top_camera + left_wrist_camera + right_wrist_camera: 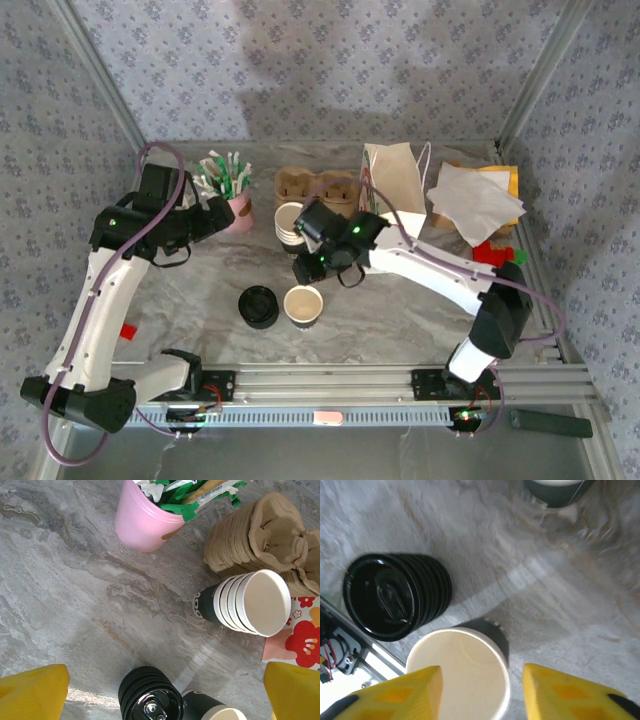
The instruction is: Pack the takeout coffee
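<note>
as the lidless takeout cup (303, 306), just beside the pile of black lids (259, 306), looks light, thin-walled and crushable, a gentle mid-wall hold would suit it, the right gripper (481, 672) has its fingers apart well above the rim, and the left gripper (165, 669) is spread wide.

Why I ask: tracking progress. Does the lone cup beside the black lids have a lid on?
No, the lone paper cup stands open-topped, its cream inside bare, beside the stack of black lids.

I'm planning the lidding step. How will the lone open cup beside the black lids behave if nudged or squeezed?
The open cup looks empty, so probably light and easily tipped or slid on the smooth table. Lidless, its paper rim would likely deform under a squeeze.
</note>
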### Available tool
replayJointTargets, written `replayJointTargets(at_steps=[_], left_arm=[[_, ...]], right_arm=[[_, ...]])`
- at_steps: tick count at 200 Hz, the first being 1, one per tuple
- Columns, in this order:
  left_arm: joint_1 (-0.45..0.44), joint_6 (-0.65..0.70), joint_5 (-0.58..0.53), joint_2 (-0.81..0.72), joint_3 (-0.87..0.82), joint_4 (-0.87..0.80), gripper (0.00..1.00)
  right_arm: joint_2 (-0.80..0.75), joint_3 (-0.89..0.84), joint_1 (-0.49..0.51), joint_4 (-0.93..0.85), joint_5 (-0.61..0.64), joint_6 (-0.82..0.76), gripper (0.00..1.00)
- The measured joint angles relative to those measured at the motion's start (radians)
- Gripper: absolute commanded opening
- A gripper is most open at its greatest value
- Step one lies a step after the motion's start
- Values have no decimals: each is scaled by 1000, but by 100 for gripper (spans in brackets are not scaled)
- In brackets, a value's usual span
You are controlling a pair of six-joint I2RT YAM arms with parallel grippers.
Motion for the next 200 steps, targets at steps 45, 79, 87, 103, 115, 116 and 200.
replayJointTargets(at_steps=[45,79,87,103,115,116,200], left_arm=[[-53,4,-11,0,-8,3,99],[-71,8,-10,0,-54,16,100],[-71,10,-10,0,-63,17,100],[-71,11,-10,0,-77,28,100],[-71,11,-6,1,-84,43,100],[-71,11,-6,1,-84,44,100],[-71,32,12,8,-113,91,100]], right_arm=[[12,135,-153,-27,-9,54,82],[121,270,-208,-27,-11,103,91],[157,301,-210,-26,-14,124,91],[219,340,-209,-23,-22,165,91],[259,355,-209,-21,-24,195,91],[262,355,-209,-21,-24,197,91],[401,423,-223,-11,-24,318,92]])
